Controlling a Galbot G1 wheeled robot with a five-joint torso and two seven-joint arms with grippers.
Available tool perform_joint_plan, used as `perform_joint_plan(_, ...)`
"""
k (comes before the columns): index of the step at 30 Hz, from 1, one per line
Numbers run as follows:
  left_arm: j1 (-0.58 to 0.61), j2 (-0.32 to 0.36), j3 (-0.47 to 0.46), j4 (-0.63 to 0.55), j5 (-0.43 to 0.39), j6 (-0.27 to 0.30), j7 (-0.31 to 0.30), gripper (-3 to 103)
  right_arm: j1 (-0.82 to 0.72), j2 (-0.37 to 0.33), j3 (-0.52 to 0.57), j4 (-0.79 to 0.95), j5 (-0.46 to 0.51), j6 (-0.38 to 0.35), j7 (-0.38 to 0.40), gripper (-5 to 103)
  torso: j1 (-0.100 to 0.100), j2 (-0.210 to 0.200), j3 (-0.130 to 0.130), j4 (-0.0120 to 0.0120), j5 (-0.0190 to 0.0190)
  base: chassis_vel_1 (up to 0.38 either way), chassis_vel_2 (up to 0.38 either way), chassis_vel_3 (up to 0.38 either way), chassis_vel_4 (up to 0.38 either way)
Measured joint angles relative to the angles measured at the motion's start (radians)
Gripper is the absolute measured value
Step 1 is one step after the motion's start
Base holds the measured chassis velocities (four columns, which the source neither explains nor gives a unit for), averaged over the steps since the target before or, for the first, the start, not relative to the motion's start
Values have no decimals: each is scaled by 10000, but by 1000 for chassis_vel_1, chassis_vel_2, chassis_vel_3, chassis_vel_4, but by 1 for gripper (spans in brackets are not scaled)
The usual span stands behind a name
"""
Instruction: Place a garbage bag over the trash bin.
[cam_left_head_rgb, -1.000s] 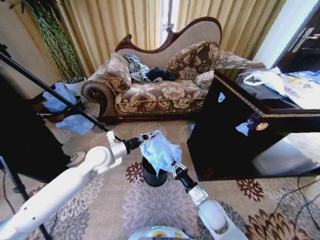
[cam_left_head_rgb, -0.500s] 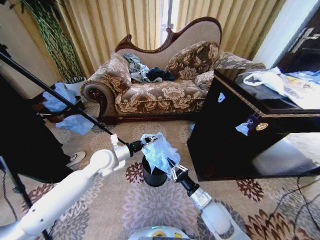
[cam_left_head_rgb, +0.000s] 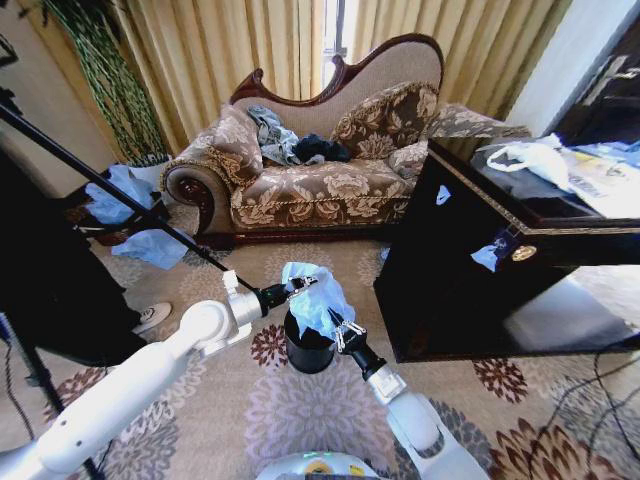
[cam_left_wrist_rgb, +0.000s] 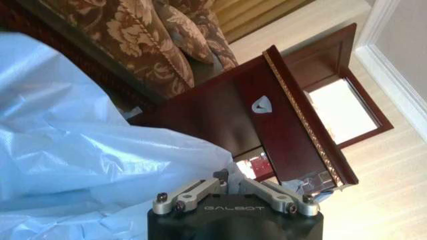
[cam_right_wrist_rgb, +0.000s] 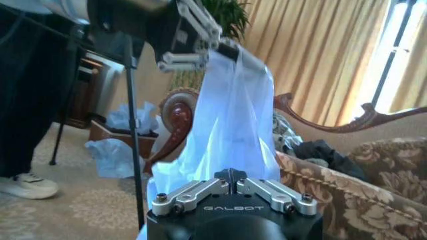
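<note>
1. The left claw (cam_left_head_rgb: 303, 283) reaches in from the left and is clamped on the upper far edge of the garbage bag (cam_left_head_rgb: 313, 298). It holds that edge just above the trash bin (cam_left_head_rgb: 308, 346), probably so the pale blue film hangs over the bin's mouth rather than slumping onto the floor.
2. In the left wrist view the left claw's fingers are drawn together with the thin plastic billowing out around them.
3. The trash bin stands upright in the middle, on the patterned carpet (cam_left_head_rgb: 300, 410), just in front of the sofa (cam_left_head_rgb: 320, 175). The bunched bag hides most of its rim, so I cannot tell whether any edge is yet over the lip.
4. The right claw (cam_left_head_rgb: 343, 332) comes up from the near right and is closed on the bag's lower near-right edge. In the right wrist view its fingers meet with the plastic rising from them to the other claw. Holding opposite edges looks meant to spread the opening.
5. Further right stands a dark wooden cabinet (cam_left_head_rgb: 470, 250), its top serving as a worktop for a white plastic bag (cam_left_head_rgb: 535, 155).
</note>
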Motion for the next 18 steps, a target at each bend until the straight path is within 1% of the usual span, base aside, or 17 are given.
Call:
perform_joint_plan(3,-55,7,64,-49,-29,-21,-23,0,399,357,-53,-418,-57,-99,170,0,1,0,0,0,1,0,0,0,0)
perform_joint_plan(4,-55,7,64,-49,-29,-21,-23,0,399,357,-53,-418,-57,-99,170,0,1,0,0,0,1,0,0,0,0)
perform_joint_plan(6,-22,46,47,-71,-28,-27,-25,0,678,659,64,-626,-99,-167,396,0,2,0,0,2,2,0,0,0,0)
perform_joint_plan(7,-22,46,47,-71,-28,-27,-25,0,678,659,64,-626,-99,-167,396,0,2,0,0,2,2,0,0,0,0)
perform_joint_plan(10,168,50,-223,10,8,-27,-26,0,366,736,530,-187,-176,-364,909,0,2,0,0,1,-1,0,0,0,0)
perform_joint_plan(11,168,50,-223,10,8,-27,-26,0,366,736,530,-187,-176,-364,909,0,2,0,0,1,-1,0,0,0,0)
perform_joint_plan(14,302,7,-441,56,22,-27,-26,0,66,787,1162,244,-756,-233,1570,0,1,0,-1,-1,0,0,0,0,0)
perform_joint_plan(16,328,-12,-485,64,32,-27,-25,0,-23,778,1338,475,-763,-165,1703,0,1,0,0,0,1,0,0,0,0)
perform_joint_plan(18,329,-35,-534,64,39,-30,-23,0,-309,656,1322,870,-440,-175,1711,0,2,0,0,1,-1,0,0,0,0)
